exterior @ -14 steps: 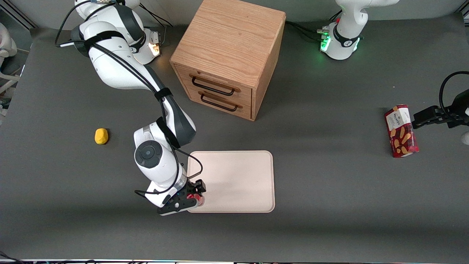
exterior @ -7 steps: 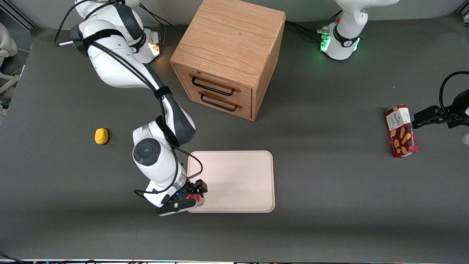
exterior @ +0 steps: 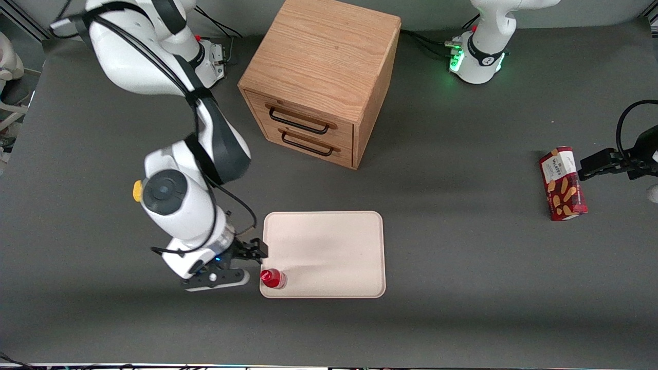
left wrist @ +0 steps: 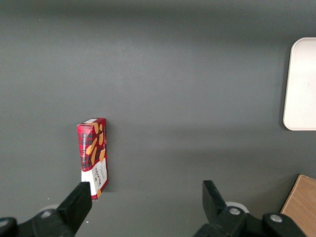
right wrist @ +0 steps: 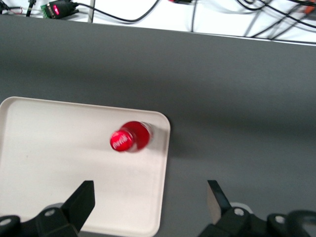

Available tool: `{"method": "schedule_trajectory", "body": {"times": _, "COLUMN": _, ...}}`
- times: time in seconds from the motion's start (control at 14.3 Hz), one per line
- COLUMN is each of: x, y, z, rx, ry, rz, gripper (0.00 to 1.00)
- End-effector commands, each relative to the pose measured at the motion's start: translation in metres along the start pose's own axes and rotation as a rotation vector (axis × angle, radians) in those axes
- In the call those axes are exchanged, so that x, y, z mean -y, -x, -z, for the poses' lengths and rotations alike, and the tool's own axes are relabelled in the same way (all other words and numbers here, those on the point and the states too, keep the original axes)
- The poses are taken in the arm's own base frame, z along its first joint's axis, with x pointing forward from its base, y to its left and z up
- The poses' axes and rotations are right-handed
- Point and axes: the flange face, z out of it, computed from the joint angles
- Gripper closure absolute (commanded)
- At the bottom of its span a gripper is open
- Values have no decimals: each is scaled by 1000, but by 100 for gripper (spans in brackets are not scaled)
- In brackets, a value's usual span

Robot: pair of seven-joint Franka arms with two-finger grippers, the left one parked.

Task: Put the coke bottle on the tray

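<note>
— Nearest the front camera, what is seen?

— On the tray (exterior: 329, 252), in the corner closest to the camera at the working arm's end, the coke bottle (exterior: 272, 278) is stood upright, its red cap turned upward. In the right wrist view the coke bottle (right wrist: 130, 138) is seen from above, resting on the tray (right wrist: 54, 163) just inside its rounded rim.

— And the gripper?

— The gripper (exterior: 241, 263) is held just beside that corner of the tray, off the tray and above the dark table (exterior: 462, 246). Its fingers are spread wide, and nothing is held between them; the bottle is not touched.

— What is found farther off?

— A yellow lump (exterior: 136, 189) is partly covered by the working arm. A red snack box (exterior: 563, 183) is laid toward the parked arm's end of the table. Farthest from the camera, a wooden drawer cabinet (exterior: 321, 77) is set, with two black handles on its front.
</note>
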Motion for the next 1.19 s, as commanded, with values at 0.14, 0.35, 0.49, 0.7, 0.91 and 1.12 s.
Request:
{"method": "schedule_trajectory", "body": {"times": 0.14, "x": -80, "y": 82, "z": 90, "rx": 47, "ry": -9, "rz": -136, "gripper": 0}}
{"method": "schedule_trajectory", "body": {"times": 0.35, "x": -134, "y": 134, "z": 133, "rx": 93, "ry": 6, "rz": -190, "gripper": 0}}
{"method": "schedule_trajectory", "body": {"times": 0.49, "x": -168, "y": 161, "z": 161, "rx": 126, "ry": 4, "rz": -232, "gripper": 0}}
{"method": "schedule_trajectory", "body": {"times": 0.7, "x": -215, "y": 184, "z": 196, "rx": 179, "ry": -4, "rz": -261, "gripper": 0}}
{"method": "schedule_trajectory", "body": {"times": 0.91, "x": -244, "y": 189, "z": 209, "rx": 192, "ry": 17, "rz": -290, "gripper": 0}}
{"method": "schedule_trajectory", "body": {"times": 1.12, "x": -253, "y": 184, "z": 218, "rx": 195, "ry": 58, "rz": -223, "gripper": 0}}
